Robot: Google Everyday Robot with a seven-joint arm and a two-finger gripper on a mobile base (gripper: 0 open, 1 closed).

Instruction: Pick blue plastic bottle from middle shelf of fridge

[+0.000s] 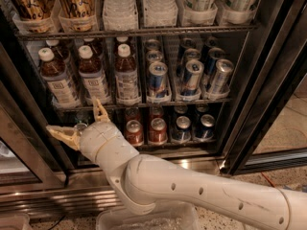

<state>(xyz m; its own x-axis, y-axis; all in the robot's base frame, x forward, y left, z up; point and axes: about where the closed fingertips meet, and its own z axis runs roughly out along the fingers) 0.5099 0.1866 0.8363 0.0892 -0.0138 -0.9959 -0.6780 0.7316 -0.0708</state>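
Observation:
The fridge (pixel 268 80) stands open with a black frame. Its middle shelf (pixel 144 101) is a dark wire rack. On its left stand three small bottles with white caps, dark liquid and white labels; the middle blue plastic bottle (pixel 92 75) has one at each side (pixel 56 78) (pixel 125 74). Blue-and-silver slim cans (pixel 191 76) fill the shelf's right half. My gripper (pixel 76 121) is open and empty, its tan fingers (pixel 100 110) spread wide, just below the shelf's front edge under the left bottles.
Below, a rack holds short red (pixel 134 131) and blue cans (pixel 182 127). The top shelf (pixel 139 31) carries tall ribbed clear bottles (pixel 158 4) and gold drink cans (pixel 29 1). A ribbed steel base (pixel 43 195) runs along the bottom. My white arm (pixel 192 190) crosses the foreground.

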